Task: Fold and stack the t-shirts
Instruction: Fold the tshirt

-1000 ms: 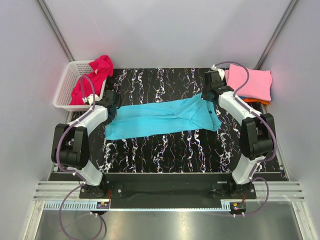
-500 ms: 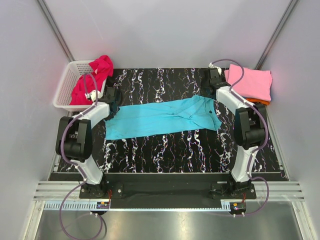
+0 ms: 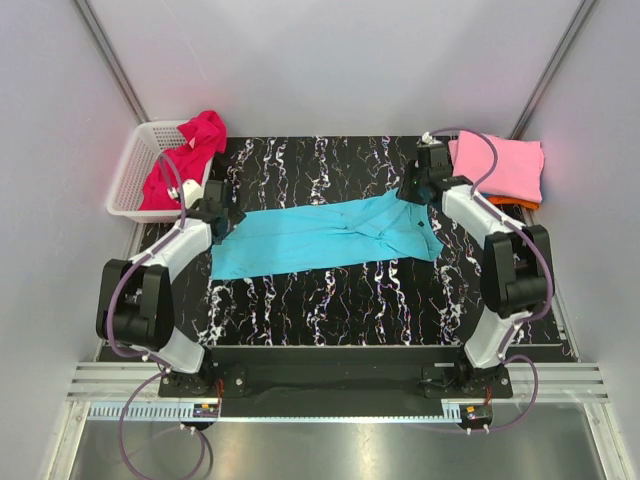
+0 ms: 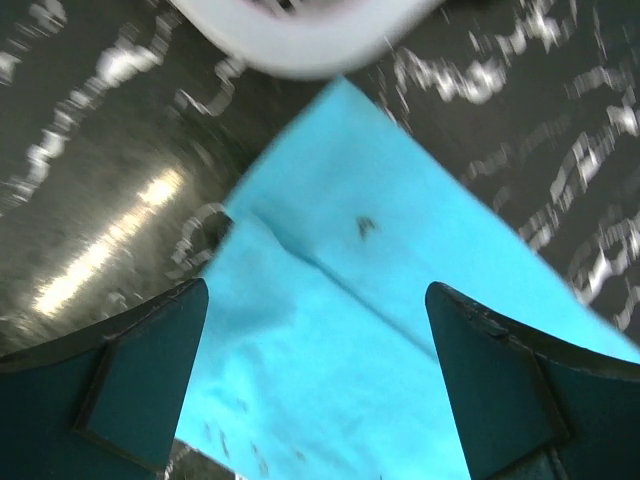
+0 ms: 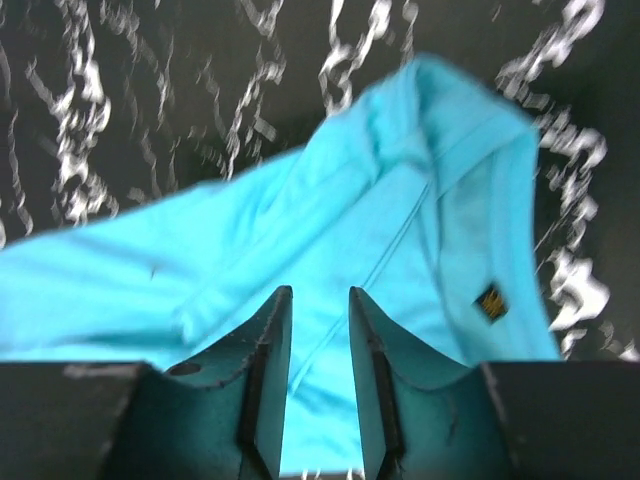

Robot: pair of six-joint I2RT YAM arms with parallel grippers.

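A turquoise t-shirt lies folded into a long strip across the black marbled table, its collar end to the right. My left gripper hovers over the strip's left end. In the left wrist view it stands wide open above the cloth's corner with nothing between its fingers. My right gripper is over the collar end. In the right wrist view it shows a narrow gap, and the turquoise cloth lies below it, not pinched.
A white lattice basket at the back left holds a magenta-red shirt that spills over its rim. At the back right a folded light pink shirt rests on an orange one. Grey walls close in the sides.
Both grippers, a second ago shut at the shirt's two ends, have opened and let go. The right jaws have since narrowed again. The turquoise shirt has stayed in place.
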